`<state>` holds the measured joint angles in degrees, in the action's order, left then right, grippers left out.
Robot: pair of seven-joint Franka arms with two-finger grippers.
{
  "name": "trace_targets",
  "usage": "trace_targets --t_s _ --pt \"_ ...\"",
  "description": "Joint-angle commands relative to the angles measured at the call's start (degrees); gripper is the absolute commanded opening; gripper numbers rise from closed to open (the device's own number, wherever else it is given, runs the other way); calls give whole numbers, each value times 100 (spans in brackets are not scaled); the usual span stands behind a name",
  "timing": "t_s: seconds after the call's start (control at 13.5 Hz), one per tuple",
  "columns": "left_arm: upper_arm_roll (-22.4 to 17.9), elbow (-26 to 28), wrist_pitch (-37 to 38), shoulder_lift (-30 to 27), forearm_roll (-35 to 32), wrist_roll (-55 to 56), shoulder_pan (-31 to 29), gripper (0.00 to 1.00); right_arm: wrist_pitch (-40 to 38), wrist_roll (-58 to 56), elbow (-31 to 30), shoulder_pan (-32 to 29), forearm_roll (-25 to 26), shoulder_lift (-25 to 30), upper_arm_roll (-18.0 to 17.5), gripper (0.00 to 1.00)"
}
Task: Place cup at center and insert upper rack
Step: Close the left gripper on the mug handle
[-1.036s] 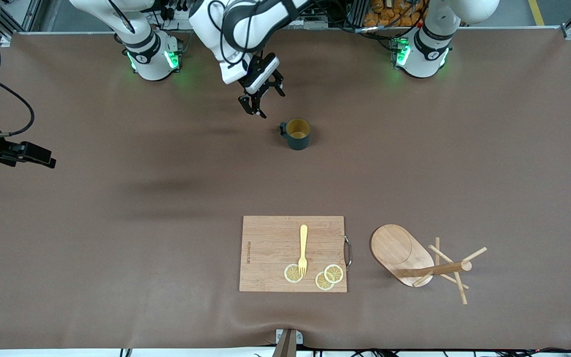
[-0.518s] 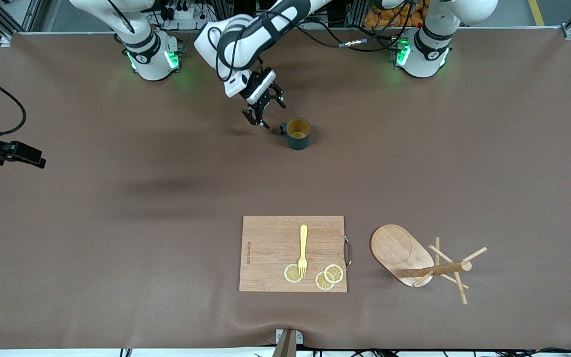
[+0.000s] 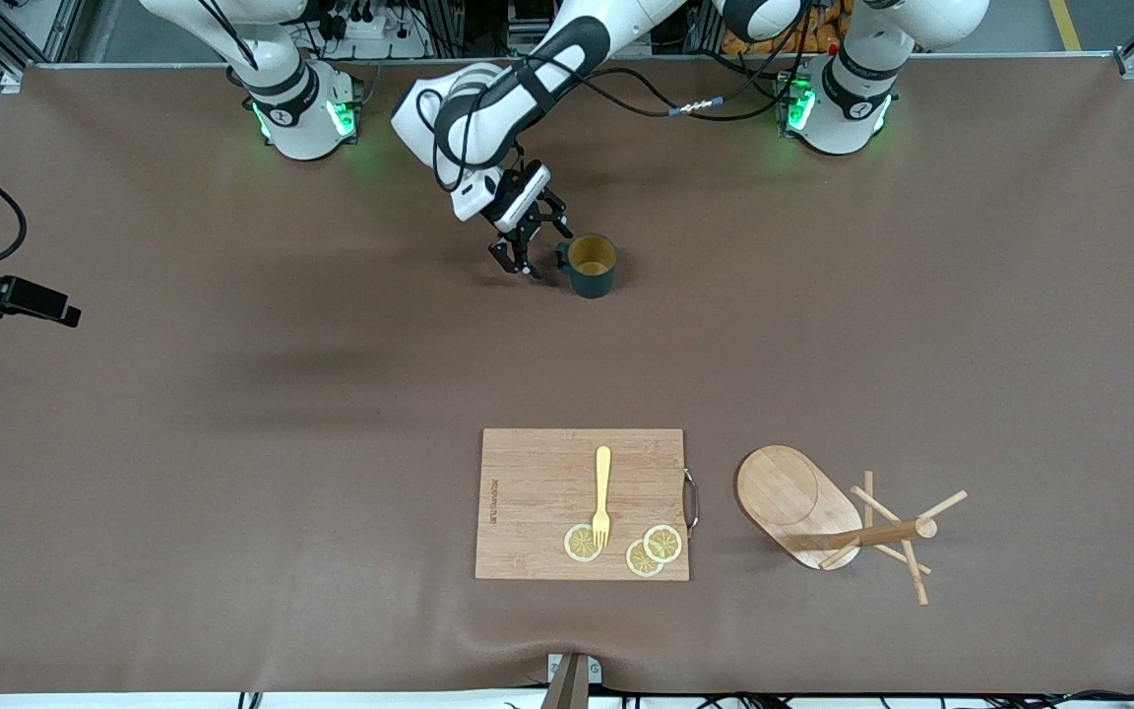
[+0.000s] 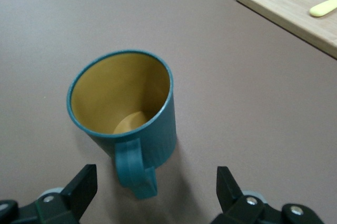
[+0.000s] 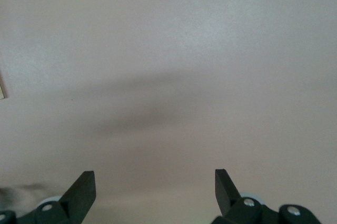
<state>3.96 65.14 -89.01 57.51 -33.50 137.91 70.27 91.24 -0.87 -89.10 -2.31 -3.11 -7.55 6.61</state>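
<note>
Left hand (image 3: pixel 534 248) low over the surface (image 3: pixel 232 473), just beside the cup (image 3: pixel 591 264) on the side where the handle sticks out. Arm reaches across from its base at the left arm's end. Fingers spread wide, nothing between them; in the left wrist view the two fingertips (image 4: pixel 84 184) flank the cup's handle (image 4: pixel 136 168) without touching it. Only the tips show there, the rest cut off by the frame edge.

Cup upright on the surface, open end up, tan inside visible in both views. Sits toward the robots' bases, far from the front camera.

Upper rack (image 3: pixel 838 522) lies tipped on its side near the front camera, toward the left arm's end of the surface. Oval base (image 3: pixel 795 500) tilted up, post lying flat, pegs splayed against the surface. Some pegs overlap; count hard to make out.

Cutting board (image 3: pixel 582 503) lies flat just beside the rack, a yellow fork (image 3: pixel 602 495) and three lemon slices (image 3: pixel 644 550) on it. A corner of the board (image 4: pixel 295 5) and the fork's end are cut off in the left wrist view.

Right hand (image 5: pixel 152 192) at the edge of the front frame; fingers wide apart in the right wrist view, over bare surface and a soft shadow. Right arm waits.
</note>
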Motion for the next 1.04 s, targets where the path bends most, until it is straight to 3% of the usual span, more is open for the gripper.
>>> trace_targets --t_s 0.0,0.15,0.37,0.96 --pt "-80 -212 68 164 -121 104 84 86 -80 35 103 -24 12 -19 -54 100" --pt "-80 -212 68 164 -113 95 84 46 -54 35 103 29 73 -54 -72 100" --pt "-71 -212 68 164 -113 69 84 1 -71 26 112 143 354 -80 -81 100" --pt "17 -195 77 -81 -51 -71 57 0 -36 26 226 82 258 -89 -81 100"
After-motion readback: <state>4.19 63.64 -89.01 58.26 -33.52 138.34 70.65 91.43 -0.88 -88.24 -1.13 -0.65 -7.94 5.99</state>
